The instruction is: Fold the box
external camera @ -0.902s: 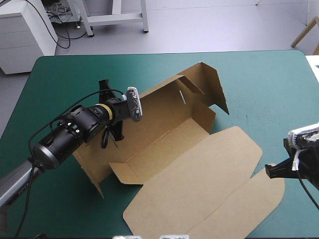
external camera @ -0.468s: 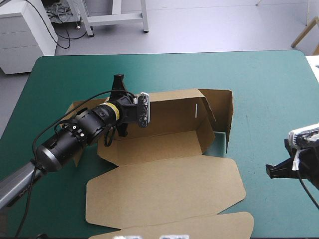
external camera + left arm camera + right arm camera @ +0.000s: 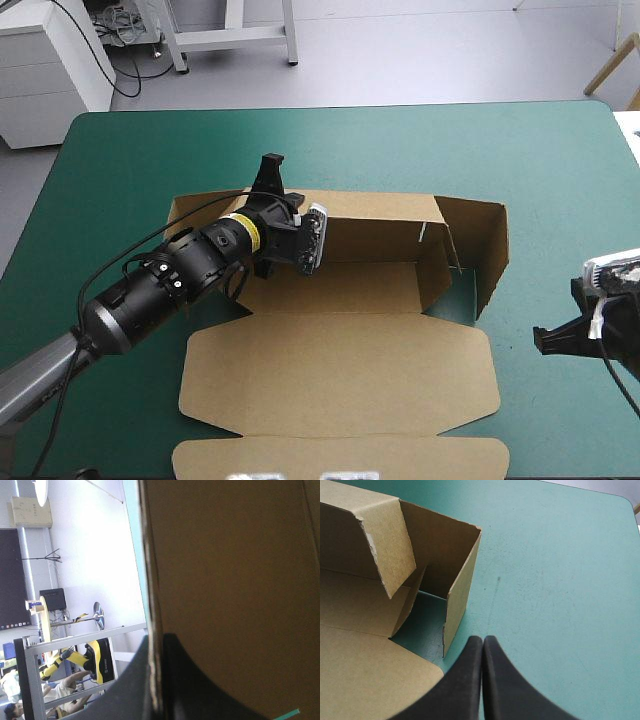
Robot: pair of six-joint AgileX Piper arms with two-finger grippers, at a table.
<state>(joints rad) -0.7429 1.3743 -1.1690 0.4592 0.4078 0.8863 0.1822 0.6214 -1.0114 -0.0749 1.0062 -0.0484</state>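
Near table [image 3: 120,180] edge: flat lid [image 3: 340,375] of box [image 3: 350,285], front strip cut off. At right, near end flap [image 3: 490,250]: right gripper [image 3: 482,647], pinched closed, empty. Farther: left gripper [image 3: 158,644] clamped on far wall [image 3: 380,215]. Since earlier, swung from diagonal to square with table; likely better placed for raising walls. Left end hidden under left arm [image 3: 170,285].

You are seeing the teal-green tabletop [image 3: 540,170] lying under bright, even light from above. The box [image 3: 340,350] is throwing only a soft shadow onto the tabletop just inside its raised right end wall. In the left wrist view, the board is sitting in dim shade against a bright white room, and the left tool [image 3: 159,639] is showing as a dark silhouette.
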